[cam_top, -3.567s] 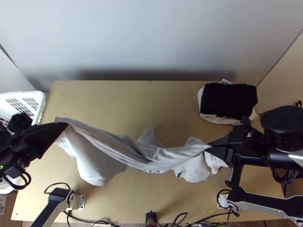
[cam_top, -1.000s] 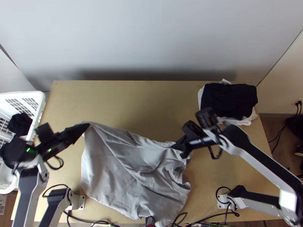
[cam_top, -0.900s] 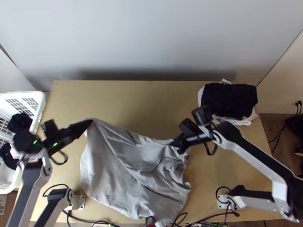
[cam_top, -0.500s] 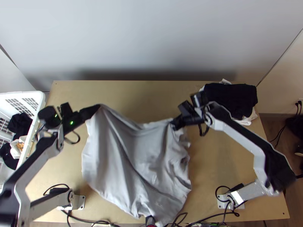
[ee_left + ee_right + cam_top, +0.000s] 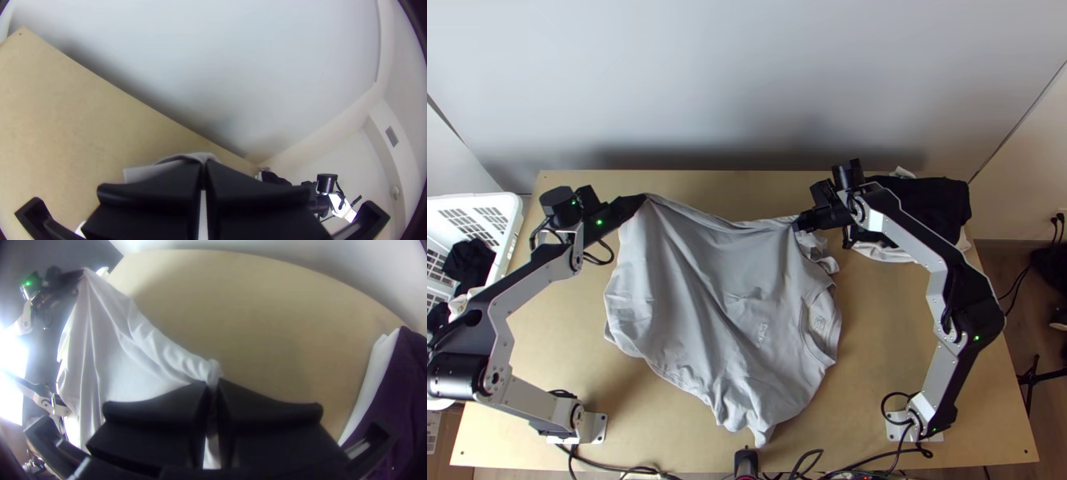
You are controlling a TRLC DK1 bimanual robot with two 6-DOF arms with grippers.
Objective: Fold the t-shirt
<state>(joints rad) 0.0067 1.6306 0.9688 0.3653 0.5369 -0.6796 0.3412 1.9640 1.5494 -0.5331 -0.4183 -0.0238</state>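
So your light grey cotton-looking t-shirt (image 5: 707, 304) is loosely spread across the middle of the light wooden table (image 5: 899, 344), kinda rumpled, neckline toward the right edge and its lowest tip near the near edge. Your left gripper (image 5: 645, 198) has its flat black fingers pinched on one far corner of the shirt, and your right gripper (image 5: 798, 224) has its fingers closed on the fabric along the same far side. You've also got a folded black cloth (image 5: 939, 202) by the table's far right corner.
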